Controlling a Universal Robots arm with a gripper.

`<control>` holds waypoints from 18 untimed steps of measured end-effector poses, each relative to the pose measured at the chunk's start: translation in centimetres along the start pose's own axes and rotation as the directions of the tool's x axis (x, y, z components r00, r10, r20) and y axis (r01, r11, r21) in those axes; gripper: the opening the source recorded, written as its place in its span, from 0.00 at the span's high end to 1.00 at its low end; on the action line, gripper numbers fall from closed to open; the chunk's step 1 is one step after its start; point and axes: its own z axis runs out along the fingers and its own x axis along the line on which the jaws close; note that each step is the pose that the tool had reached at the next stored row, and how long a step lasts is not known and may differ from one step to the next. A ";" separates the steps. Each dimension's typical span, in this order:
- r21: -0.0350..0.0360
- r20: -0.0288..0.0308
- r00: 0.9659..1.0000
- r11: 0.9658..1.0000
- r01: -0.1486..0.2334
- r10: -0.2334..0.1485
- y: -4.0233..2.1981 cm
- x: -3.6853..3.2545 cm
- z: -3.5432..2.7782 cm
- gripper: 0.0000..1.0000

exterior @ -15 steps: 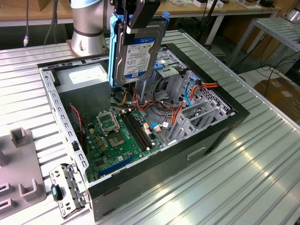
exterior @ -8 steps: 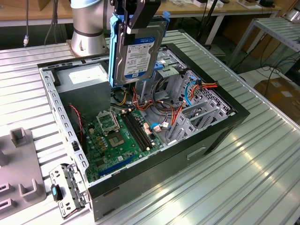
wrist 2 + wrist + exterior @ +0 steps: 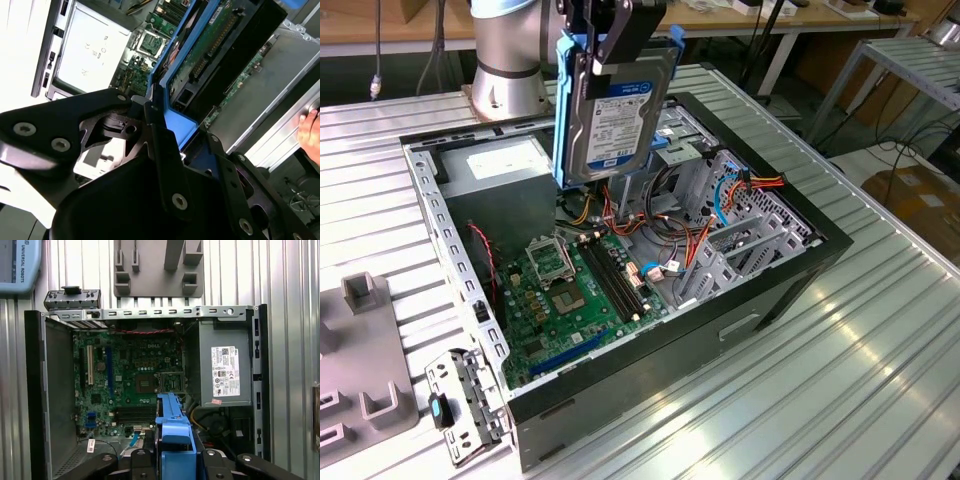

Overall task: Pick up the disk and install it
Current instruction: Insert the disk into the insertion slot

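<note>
The disk (image 3: 615, 110) is a silver-grey hard drive with a white-and-blue label and blue side rails. It hangs upright in the air above the open computer case (image 3: 790, 290), over the case's back half. My gripper (image 3: 610, 40) is shut on the disk's upper end, one black finger lying across the label side. In the second wrist view the disk's green underside (image 3: 215, 30) and a blue rail run away from the black fingers (image 3: 160, 150). In the first wrist view the blue rail (image 3: 172, 425) sticks out over the motherboard (image 3: 135, 375).
Inside the case lie the motherboard (image 3: 565, 290), a grey power supply box (image 3: 500, 165), a metal drive cage (image 3: 720, 200) and loose cables. A grey fixture (image 3: 360, 350) and a metal bracket (image 3: 465, 405) sit on the ribbed table. A hand (image 3: 310, 130) shows at the edge.
</note>
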 end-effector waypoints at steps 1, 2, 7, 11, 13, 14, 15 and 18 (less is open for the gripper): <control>0.000 0.000 1.000 1.000 0.000 0.000 0.00 0.06 0.00 0.63; 0.000 0.000 1.000 1.000 0.000 0.000 0.00 0.12 0.00 0.63; 0.000 0.000 1.000 1.000 0.000 0.000 -0.02 0.52 0.00 0.63; 0.000 0.000 1.000 1.000 0.000 0.000 -0.03 0.83 -0.01 0.63; 0.000 0.000 1.000 1.000 0.000 0.000 -0.03 0.95 -0.01 0.63; 0.000 0.000 1.000 1.000 0.000 0.000 -0.03 1.00 -0.01 0.63; 0.000 0.000 1.000 1.000 0.000 0.000 -0.03 1.07 0.00 0.63; 0.000 0.000 1.000 1.000 0.000 0.000 -0.04 1.20 -0.01 0.63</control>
